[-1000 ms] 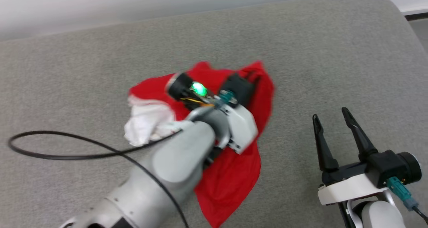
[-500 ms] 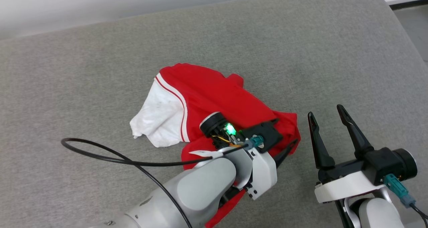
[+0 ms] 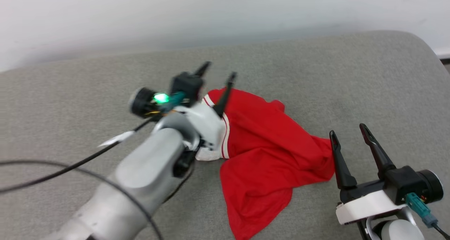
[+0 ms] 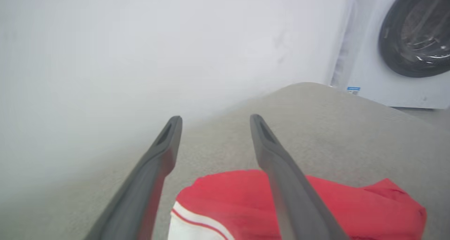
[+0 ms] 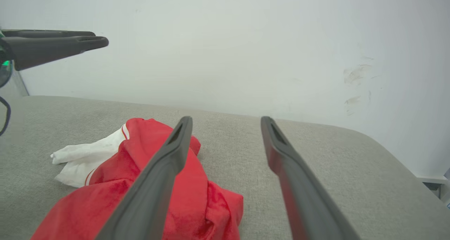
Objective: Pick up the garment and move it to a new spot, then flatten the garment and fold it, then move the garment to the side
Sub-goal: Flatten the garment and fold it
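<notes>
**A:** Where is the garment (image 3: 270, 152)?

**B:** It lies crumpled on the grey cushion (image 3: 351, 74), a woven, coarse-grained surface with a rounded corner. The cloth is a smooth red knit, bunched into soft folds. 1 white sleeve (image 5: 84, 155), edged with red-and-white stripe trim (image 3: 225, 138), sticks out at the left end.

**A:** State of the left gripper (image 3: 220, 68)?

**B:** Released. Its 2 long, dark, tapered fingers stand spread with nothing between them. It is raised off the cushion above the sleeve end, and the fingers point toward the plain white wall (image 3: 211, 14). A green indicator light (image 3: 161, 98) glows on the wrist, and a black cable (image 3: 52, 173) trails from the arm.

**A:** And the right gripper (image 3: 347, 124)?

**B:** Also released and empty, with its 2 fingers apart. It sits just beside the garment's right edge. Whether the nearer finger touches the cloth, I cannot tell.

**A:** Anything else?

**B:** A white machine with a round dark door (image 4: 415, 39) stands beyond the cushion.
</notes>
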Available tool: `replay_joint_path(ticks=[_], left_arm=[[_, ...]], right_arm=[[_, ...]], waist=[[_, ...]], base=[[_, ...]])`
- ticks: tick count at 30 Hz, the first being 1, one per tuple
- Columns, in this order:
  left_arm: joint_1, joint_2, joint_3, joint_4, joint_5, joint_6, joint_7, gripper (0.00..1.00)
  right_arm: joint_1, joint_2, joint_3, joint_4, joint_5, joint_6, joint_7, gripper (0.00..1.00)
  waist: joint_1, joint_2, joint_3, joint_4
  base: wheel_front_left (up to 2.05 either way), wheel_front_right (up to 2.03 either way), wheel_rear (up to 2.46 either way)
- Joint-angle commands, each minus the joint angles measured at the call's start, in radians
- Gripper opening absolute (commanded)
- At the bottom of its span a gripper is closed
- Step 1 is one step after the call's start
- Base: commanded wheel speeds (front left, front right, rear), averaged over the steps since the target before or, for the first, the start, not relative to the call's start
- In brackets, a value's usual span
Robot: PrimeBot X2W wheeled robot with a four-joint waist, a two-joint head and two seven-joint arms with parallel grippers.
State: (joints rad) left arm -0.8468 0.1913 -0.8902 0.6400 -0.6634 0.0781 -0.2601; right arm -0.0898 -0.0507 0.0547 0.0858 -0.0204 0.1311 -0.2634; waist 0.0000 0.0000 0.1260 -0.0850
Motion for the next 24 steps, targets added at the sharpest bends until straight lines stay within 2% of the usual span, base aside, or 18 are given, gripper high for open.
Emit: replay_joint_path(ticks=[1,7,11,14,18,24], left_arm=[[0.045,0.033,0.034,-0.043,0.009,0.017,-0.006,1.00],[0.246,0.177,0.185,-0.208,0.022,0.074,-0.005,1.00],[0.357,0.232,0.202,-0.254,0.007,0.093,0.000,1.00],[0.415,0.254,0.203,-0.285,-0.017,0.119,0.046,1.00],[0.436,0.280,0.174,-0.341,-0.026,0.143,0.160,1.00],[0.338,0.313,0.123,-0.457,-0.028,0.170,0.435,1.00]], right_arm=[[0.016,0.001,-0.004,-0.003,-0.003,-0.001,-0.002,1.00],[0.036,0.001,-0.016,-0.009,0.000,-0.001,-0.002,1.00],[0.040,0.001,-0.016,-0.012,0.008,-0.001,-0.002,1.00],[0.046,0.001,-0.015,-0.013,0.011,-0.001,-0.002,1.00],[0.045,0.001,-0.010,-0.012,0.008,-0.001,-0.002,1.00],[0.024,0.001,-0.013,-0.021,-0.002,-0.001,-0.002,1.00]], waist=[[0.0000,0.0000,-0.025,0.026],[0.0000,0.0000,-0.042,0.050],[0.0000,0.0000,-0.030,0.056],[0.0000,0.0000,-0.016,0.060],[0.0000,0.0000,0.009,0.066],[0.0000,0.0000,0.060,0.072]], base=[[0.00,0.00,0.00],[0.00,0.00,0.00],[0.00,0.00,0.00],[0.00,0.00,0.00],[0.00,0.00,0.00],[0.00,0.00,0.00]])
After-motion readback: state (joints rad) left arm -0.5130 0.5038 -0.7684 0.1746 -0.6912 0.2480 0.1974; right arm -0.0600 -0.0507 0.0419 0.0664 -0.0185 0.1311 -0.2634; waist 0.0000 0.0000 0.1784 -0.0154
